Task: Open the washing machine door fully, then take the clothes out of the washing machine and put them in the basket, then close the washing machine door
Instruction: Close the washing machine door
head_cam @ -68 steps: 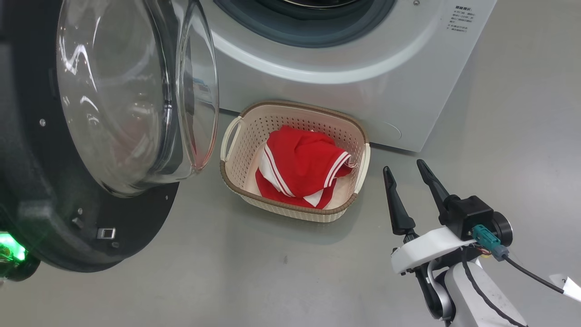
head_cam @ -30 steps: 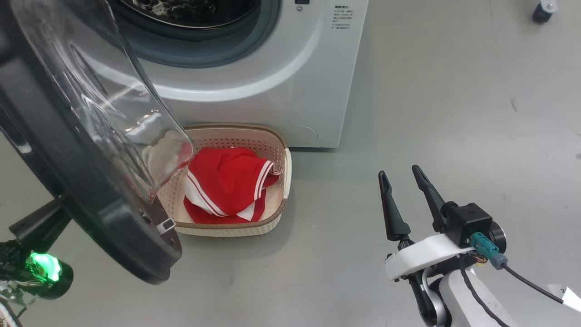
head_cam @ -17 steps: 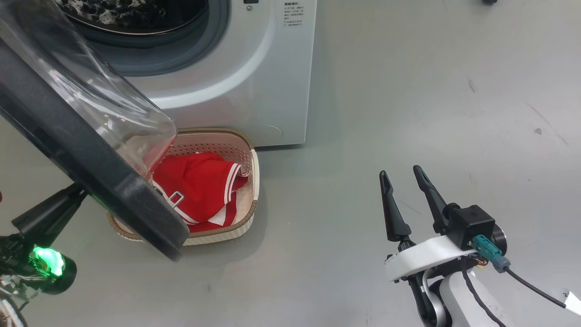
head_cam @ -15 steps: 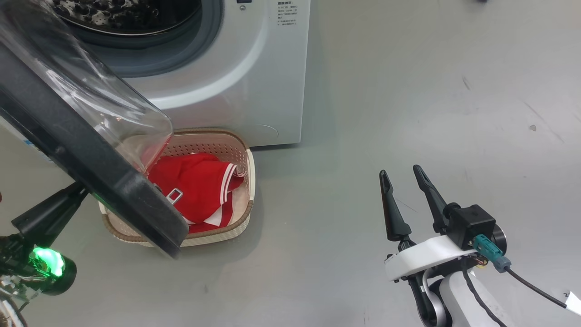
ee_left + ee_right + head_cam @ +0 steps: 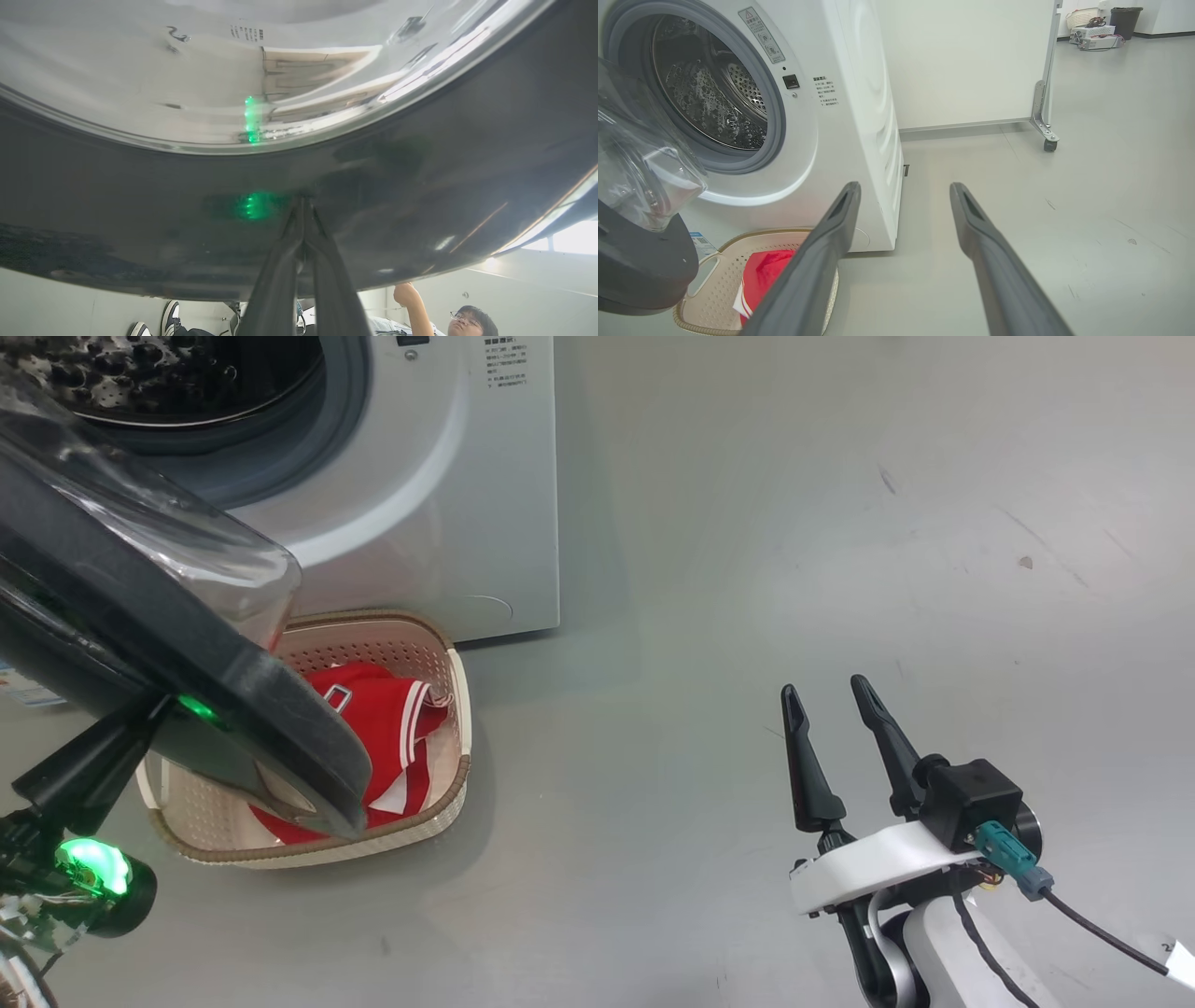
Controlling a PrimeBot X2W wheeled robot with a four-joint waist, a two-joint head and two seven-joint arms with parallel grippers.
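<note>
**Grey floor (image 5: 747, 569), closing stage**

Before the big white front-loading washing machine (image 5: 439, 476), its round black-rimmed glass door (image 5: 112, 597) hangs half-open. The left jaws, pressed together, touch its rim, probably to push it shut. The cream perforated plastic basket (image 5: 373, 849) holds the red white-striped clothes (image 5: 383, 709). The right jaws stand wide, empty.

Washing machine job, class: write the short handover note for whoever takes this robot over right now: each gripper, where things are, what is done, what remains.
Left gripper: shut, tips against the glossy black rim of the round glass-windowed washing machine door.
Right gripper: open, empty, over the grey floor.
Red-and-white clothes lie in the cream perforated basket in front of the big white washing machine; the steel drum looks empty.
Done: unloading. Left: push the partly open door shut.
</note>
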